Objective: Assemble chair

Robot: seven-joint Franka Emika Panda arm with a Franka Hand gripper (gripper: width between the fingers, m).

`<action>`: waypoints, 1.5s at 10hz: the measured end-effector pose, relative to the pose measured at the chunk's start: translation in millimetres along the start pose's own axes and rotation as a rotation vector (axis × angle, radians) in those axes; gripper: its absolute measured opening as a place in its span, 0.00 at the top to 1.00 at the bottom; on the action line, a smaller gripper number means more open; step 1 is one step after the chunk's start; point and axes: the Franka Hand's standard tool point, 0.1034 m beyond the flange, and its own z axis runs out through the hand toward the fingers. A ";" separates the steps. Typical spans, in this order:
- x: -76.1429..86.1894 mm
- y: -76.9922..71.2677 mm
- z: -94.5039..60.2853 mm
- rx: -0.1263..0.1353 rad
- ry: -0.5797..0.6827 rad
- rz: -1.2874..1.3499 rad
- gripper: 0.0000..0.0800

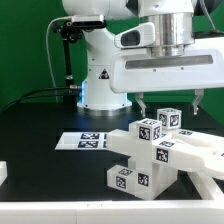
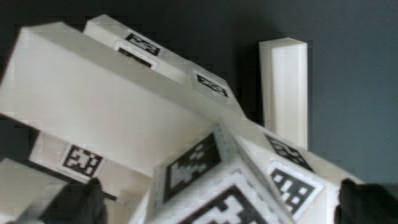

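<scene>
Chair [image 1: 150, 150] sits partly assembled on the black table [image 1: 40, 120], toward the exterior view's right, low in frame — a cluster of chunky white blocks with black-and-white tags on many faces. One tagged block [image 1: 128, 178] juts toward the camera at the bottom of the cluster; two more tagged cubes [image 1: 160, 121] stand at the top. A long white slab [image 1: 200, 158] runs off toward the exterior view's right edge. Marker board [image 1: 82, 141] lies flat on the table just beside the cluster, on the exterior view's left of it. Arm [image 1: 165, 55] hangs over the chair, wide white wrist housing directly above the top cubes. Gripper [image 1: 170, 102] straddles those cubes, dark fingers [image 1: 141, 103] visible either side, spread rather than together; contact with the plastic not clear. Wrist view filled by the chair up close: big flat slab [image 2: 107, 100] tilted, with tags [image 2: 139, 43] along its edge, a post [image 2: 285, 85] upright beside it, large tagged faces [image 2: 240, 190] near the lens. Dark blurred fingertip [image 2: 71, 200] at the frame edge. Green backdrop [image 1: 25, 45] behind; robot base [image 1: 100, 80] at the back of the table.
</scene>
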 end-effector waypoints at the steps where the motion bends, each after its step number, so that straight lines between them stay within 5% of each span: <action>1: 2.2 -0.5 -0.5 -0.006 0.013 -0.095 0.19; 4: 1.6 -1.2 0.1 0.002 0.011 0.005 0.30; 5: 1.5 -1.6 0.1 0.003 0.011 0.078 0.56; 6: 1.6 -1.7 0.1 0.004 0.011 0.115 0.65; 15: 1.0 -6.8 0.5 0.038 0.004 0.844 0.65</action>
